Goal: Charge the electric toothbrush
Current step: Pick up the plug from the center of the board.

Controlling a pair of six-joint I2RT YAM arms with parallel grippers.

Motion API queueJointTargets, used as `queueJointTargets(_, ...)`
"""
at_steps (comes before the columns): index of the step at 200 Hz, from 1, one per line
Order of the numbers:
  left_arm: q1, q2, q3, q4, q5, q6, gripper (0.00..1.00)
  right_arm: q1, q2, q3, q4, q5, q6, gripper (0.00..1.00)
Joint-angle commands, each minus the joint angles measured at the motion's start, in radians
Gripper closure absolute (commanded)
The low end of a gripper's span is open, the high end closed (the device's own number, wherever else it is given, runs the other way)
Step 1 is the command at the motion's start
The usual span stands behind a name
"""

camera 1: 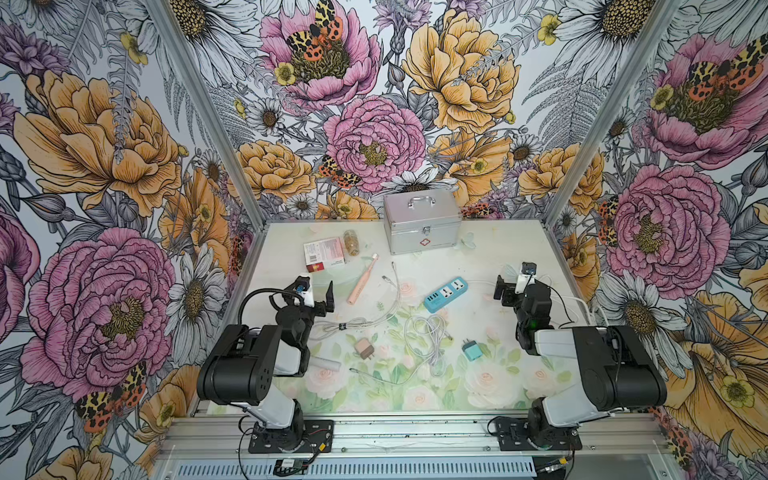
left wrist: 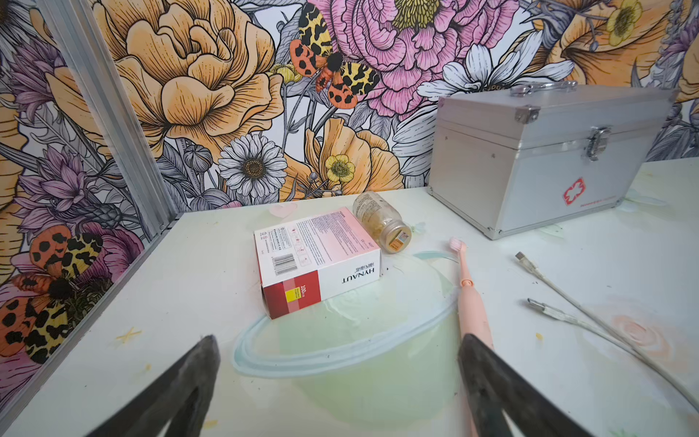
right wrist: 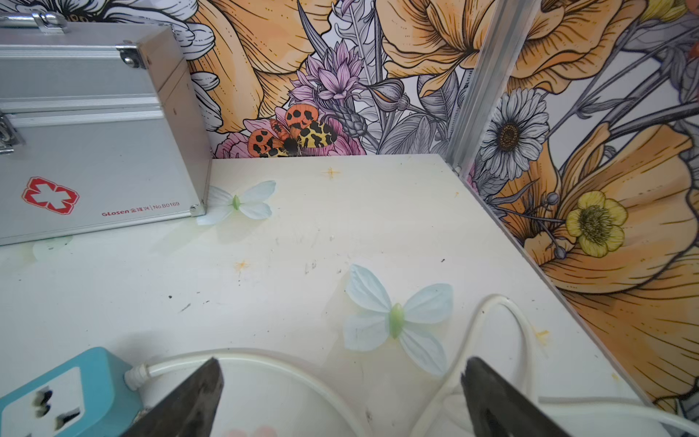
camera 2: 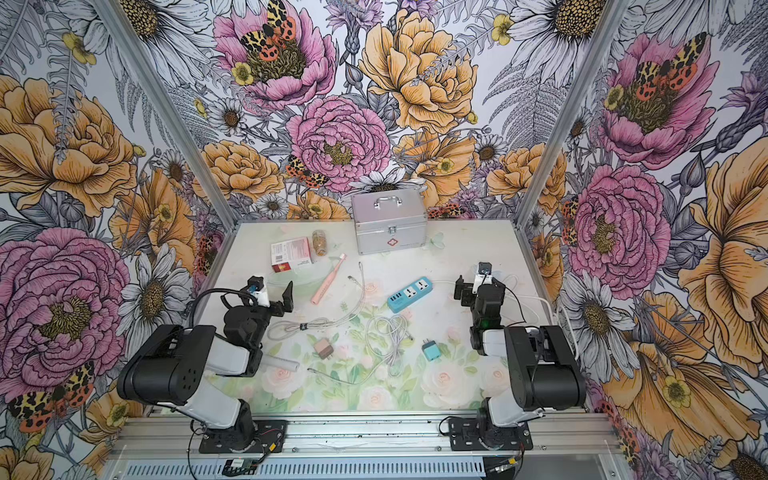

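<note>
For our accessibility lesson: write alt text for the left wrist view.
A pink toothbrush lies on a pale table, its base hidden behind one finger of the open left gripper. Around it lie a box, a jar on its side, two cable ends and a closed metal case.

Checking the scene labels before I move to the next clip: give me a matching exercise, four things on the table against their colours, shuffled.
Things:
1. toothbrush
2. power strip
3. metal case
4. jar

Colours:
A. silver
B. pink
C. blue
D. see-through, yellowish inside

Pairs: 1-B, 2-C, 3-A, 4-D.
</note>
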Motion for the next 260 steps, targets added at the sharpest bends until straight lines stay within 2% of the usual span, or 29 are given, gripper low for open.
queueJointTargets(1,0.003,-0.009,-0.019,0.012,-0.019,-0.002,0.01,-0.005,0.007,0.011,0.012,-0.007,0.008,0.0)
queueJointTargets(141,0.001,0.0,-0.033,0.047,-0.025,-0.001,0.01,-0.004,0.008,0.012,0.012,-0.008,0.008,0.0)
queueJointTargets(152,0.001,0.007,-0.047,0.08,-0.055,-0.012,0.01,-0.005,0.007,0.012,0.012,-0.007,0.008,0.0)
queueJointTargets(163,0.004,0.031,-0.07,0.157,-0.139,-0.047,0.01,-0.005,0.006,0.011,0.012,-0.007,0.008,0.0)
queueJointTargets(184,0.05,0.014,-0.048,0.099,-0.195,-0.132,0.01,-0.005,0.005,0.012,0.014,-0.006,0.008,0.0)
queueJointTargets(201,0.067,0.007,-0.083,0.156,-0.23,-0.165,0.01,-0.005,-0.034,0.057,-0.098,0.0,0.015,0.0)
queueJointTargets(232,0.08,-0.098,-0.118,0.137,-0.189,-0.164,0.01,-0.005,-0.122,0.179,-0.393,0.043,0.049,0.0)
queueJointTargets(245,0.088,-0.183,-0.112,0.046,-0.176,-0.171,0.01,-0.007,-0.164,0.215,-0.493,0.082,0.111,0.0)
queueJointTargets(260,0.09,-0.308,-0.073,-0.131,-0.099,-0.147,0.01,-0.027,-0.225,0.267,-0.631,0.075,0.215,0.0)
